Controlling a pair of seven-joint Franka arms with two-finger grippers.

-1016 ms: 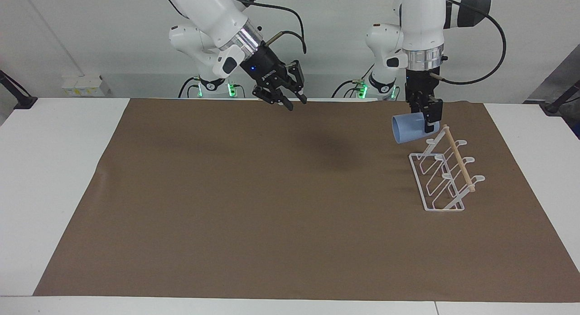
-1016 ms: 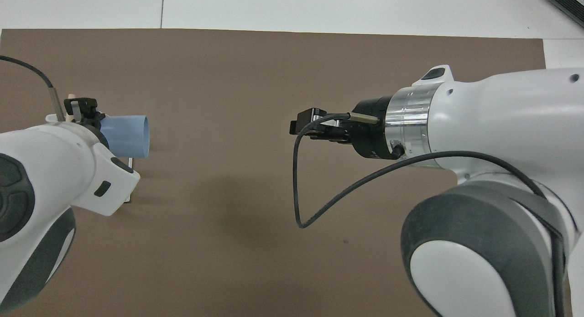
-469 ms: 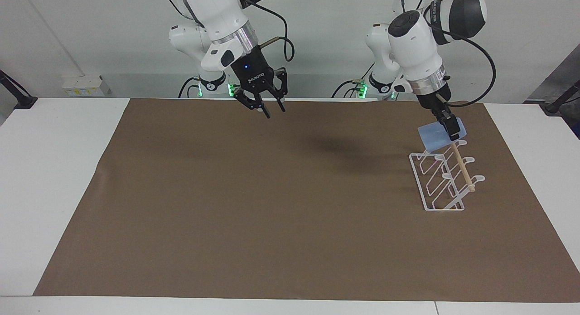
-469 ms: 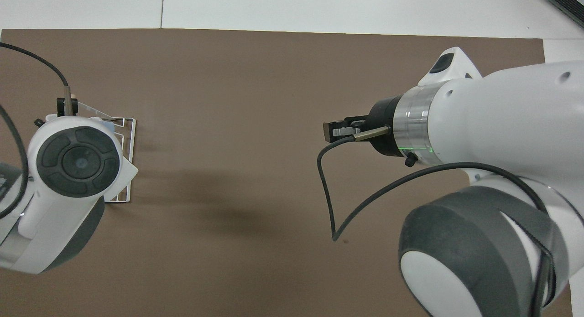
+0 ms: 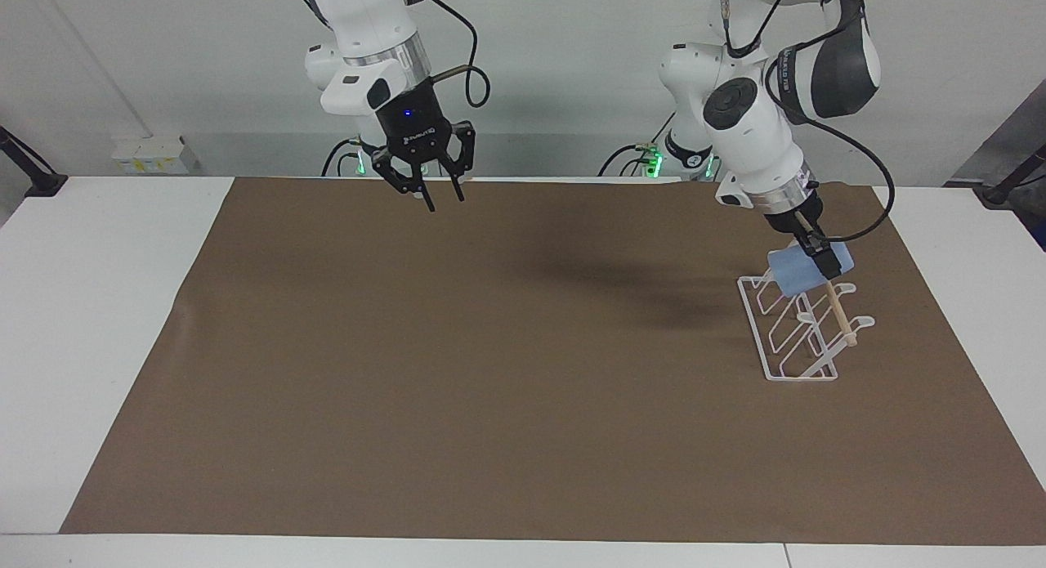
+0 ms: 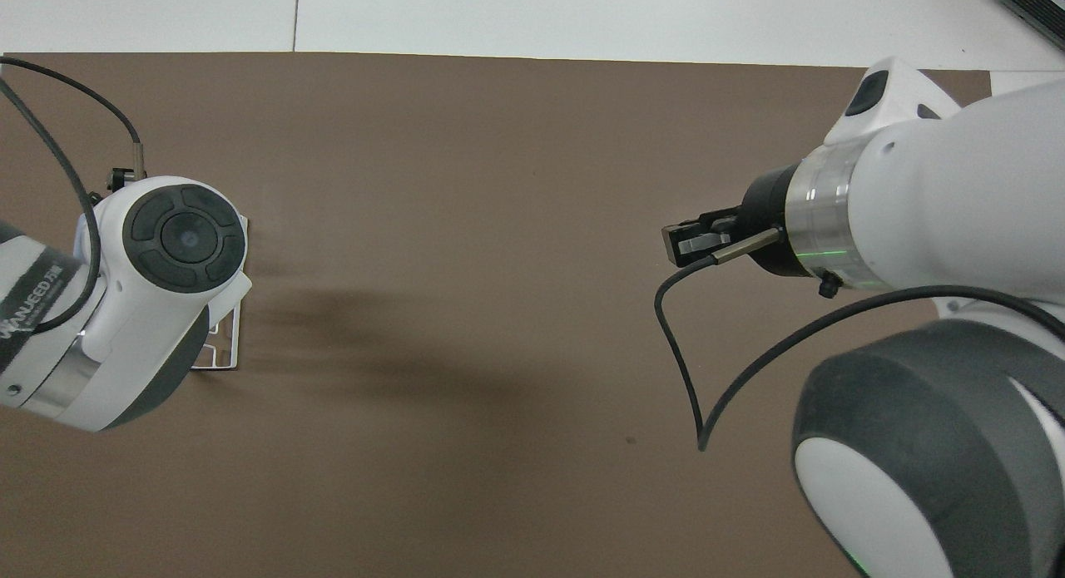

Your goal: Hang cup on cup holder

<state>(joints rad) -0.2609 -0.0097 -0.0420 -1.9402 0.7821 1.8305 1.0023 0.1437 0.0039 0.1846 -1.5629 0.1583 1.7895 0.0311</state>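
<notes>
Over the cup holder: cup, lowered since earlier, tilted.
Left gripper: clamped on cup.
Right gripper: part-open, retreated toward three o'clock, waiting.

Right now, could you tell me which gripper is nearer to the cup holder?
The left. The left gripper is directly over the cup holder, shut on the cup at the rack's robot-side end. The right gripper waits open above the mat toward the right arm's end.
</notes>
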